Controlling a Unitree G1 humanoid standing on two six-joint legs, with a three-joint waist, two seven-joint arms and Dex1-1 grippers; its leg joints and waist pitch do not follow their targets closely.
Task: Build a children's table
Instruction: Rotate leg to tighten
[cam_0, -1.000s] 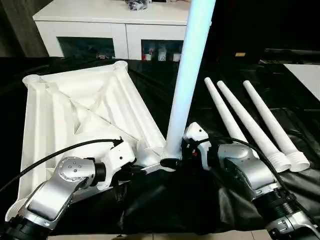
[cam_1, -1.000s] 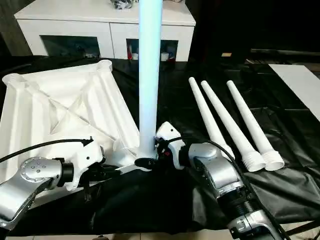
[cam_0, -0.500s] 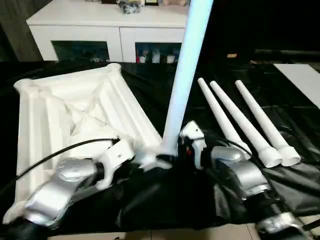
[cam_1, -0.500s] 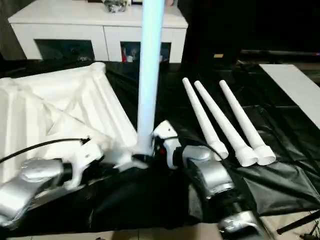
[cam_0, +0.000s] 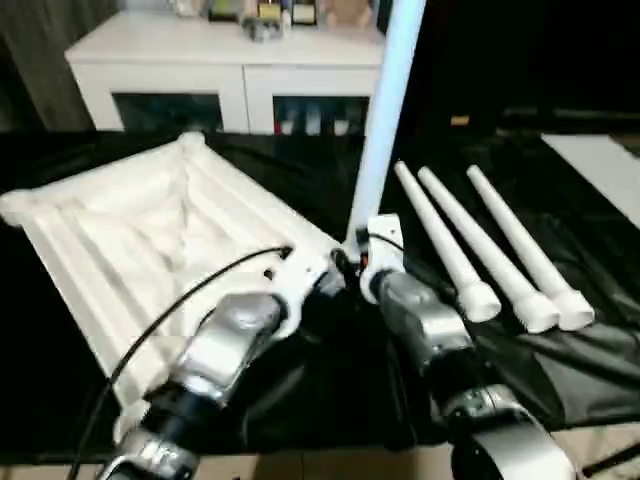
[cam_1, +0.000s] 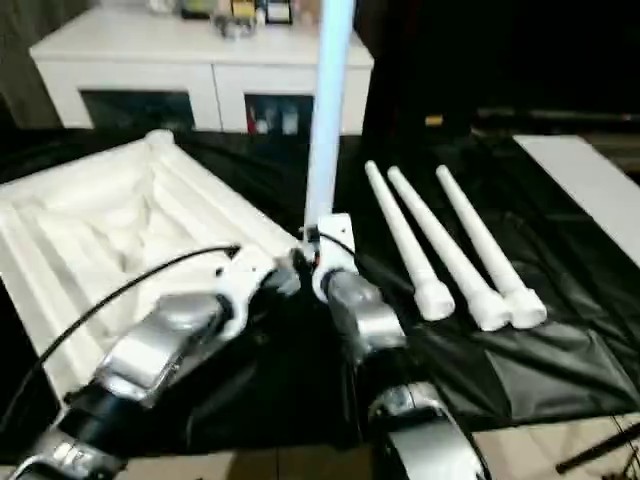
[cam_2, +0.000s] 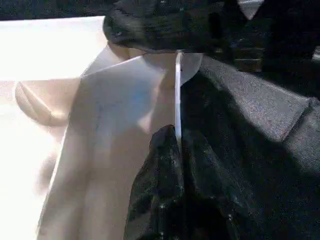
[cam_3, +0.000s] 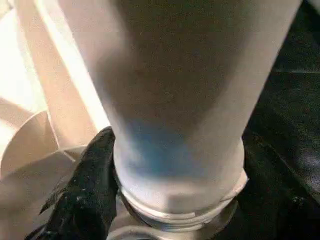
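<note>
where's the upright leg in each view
Left eye: upright leg rises centre-right, off the top.
Right eye: centre, off the top.
Left wrist: cannot tell; tabletop rim shows.
Right wrist: close up, base at the socket.
Shared landmark: three loose legs on the robot's right.

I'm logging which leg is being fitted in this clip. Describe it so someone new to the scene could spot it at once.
Start at the white plastic ribbed tabletop lying underside up on the black sheet. At its corner nearest the robot's right gripper, a long white tube leg stands upright, its base at the corner socket. Its neighbours, three spare white legs, lie flat side by side to the right.
</note>
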